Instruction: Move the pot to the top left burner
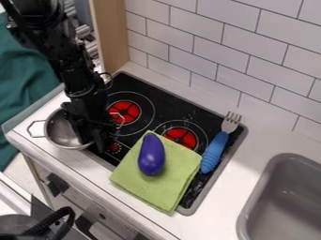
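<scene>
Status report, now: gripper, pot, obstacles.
Gripper at pot's right side. Pot at stove's left edge, off left burner's centre. Towel, eggplant on it, probably clear of path.

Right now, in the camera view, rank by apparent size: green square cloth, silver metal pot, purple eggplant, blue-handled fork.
Green cloth
Silver pot, partly hidden
Purple eggplant and blue-handled fork: too alike to rank; fork longer, eggplant wider

Passable low along the strip of tabletop (pixel 257 140) between stove (pixel 169 110) and tiled wall (pixel 207 42). Blocked nearer the front by the eggplant (pixel 151 154) on the cloth (pixel 172 187), at right by the fork (pixel 215 152), at upper left by the arm (pixel 81 77) and wooden panel (pixel 110 33). Probably tight beside the pot (pixel 59 129), partly hidden there.
</scene>
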`<state>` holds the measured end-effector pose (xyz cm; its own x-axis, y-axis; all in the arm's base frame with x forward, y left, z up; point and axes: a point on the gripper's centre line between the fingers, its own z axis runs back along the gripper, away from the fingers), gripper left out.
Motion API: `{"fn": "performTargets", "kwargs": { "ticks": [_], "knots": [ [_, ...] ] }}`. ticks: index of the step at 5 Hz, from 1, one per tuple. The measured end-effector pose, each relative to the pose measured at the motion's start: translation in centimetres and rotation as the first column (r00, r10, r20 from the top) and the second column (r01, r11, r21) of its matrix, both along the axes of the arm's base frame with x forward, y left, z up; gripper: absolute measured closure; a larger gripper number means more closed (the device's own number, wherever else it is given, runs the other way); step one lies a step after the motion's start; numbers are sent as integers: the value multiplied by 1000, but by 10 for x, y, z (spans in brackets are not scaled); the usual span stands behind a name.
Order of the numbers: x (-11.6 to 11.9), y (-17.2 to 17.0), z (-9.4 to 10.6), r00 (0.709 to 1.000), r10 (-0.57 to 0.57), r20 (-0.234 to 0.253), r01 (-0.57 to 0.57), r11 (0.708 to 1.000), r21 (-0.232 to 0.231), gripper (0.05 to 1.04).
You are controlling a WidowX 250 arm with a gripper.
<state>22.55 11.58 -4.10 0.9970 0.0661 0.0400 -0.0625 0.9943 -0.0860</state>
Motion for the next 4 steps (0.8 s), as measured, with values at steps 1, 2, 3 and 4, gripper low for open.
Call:
{"fn": "performTargets", "kwargs": {
  "ticks": [1,2,3,4],
  "knots": [
    [0,-5,6,1000,-17,-12,17,1000,21,710],
    [2,-10,24,1000,-25,3,25,998,54,901],
    [11,-11,52,998,-24,57,19,996,90,1016],
    [32,-7,67,993,-39,111,27,994,108,1029]
  ]
}}
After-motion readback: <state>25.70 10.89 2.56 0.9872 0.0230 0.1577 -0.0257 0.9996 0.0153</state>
